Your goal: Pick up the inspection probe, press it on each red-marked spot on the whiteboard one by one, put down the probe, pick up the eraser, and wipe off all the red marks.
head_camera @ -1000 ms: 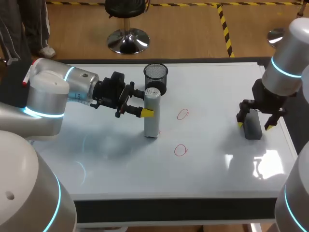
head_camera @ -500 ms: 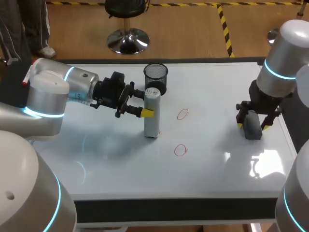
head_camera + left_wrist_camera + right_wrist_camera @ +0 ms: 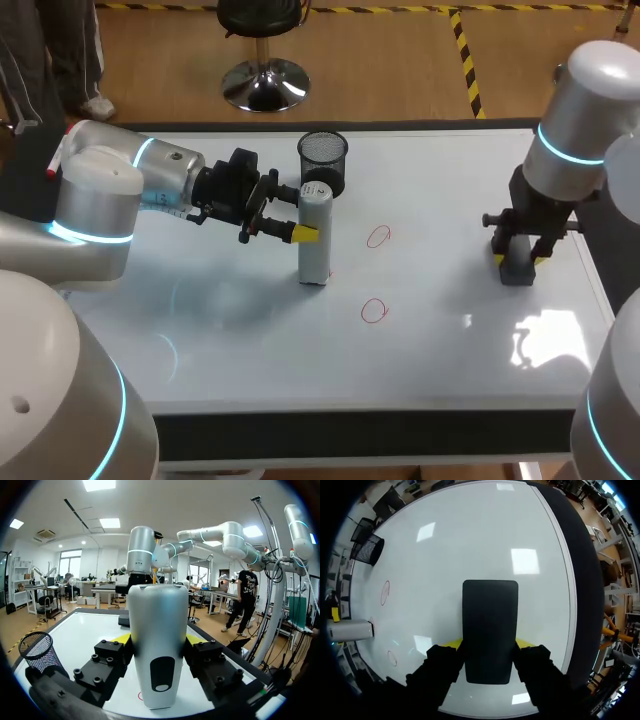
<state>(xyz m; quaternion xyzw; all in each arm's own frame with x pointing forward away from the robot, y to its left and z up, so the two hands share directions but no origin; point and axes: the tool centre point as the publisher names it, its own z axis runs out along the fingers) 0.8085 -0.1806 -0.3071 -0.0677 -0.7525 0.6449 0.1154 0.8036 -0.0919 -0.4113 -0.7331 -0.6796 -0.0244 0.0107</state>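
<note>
Head view: your left arm comes in from the left. The left end effector is clamped on the inspection probe, fingers on either side of its upper body. The probe stands upright on the whiteboard, just in front of the black mesh cup. A faint red trace sits at the probe's base. Two red circles lie between the arms: the far red circle and the near red circle, both apart from the probe. The right end effector points down at the board's right side, fingers narrow around the dark eraser.

Left wrist view: the left end effector is closed on the probe. One yellow tip presses each flank and the probe stands vertical between them. Its base meets the board beside a red mark. The mesh cup is off to one side.

Right wrist view: the right end effector grips the eraser, both fingers hard against its long sides. The eraser lies flat over the whiteboard. You can't tell from this view whether it's lifted. The probe, both circles and the cup are well away across the board.
</note>
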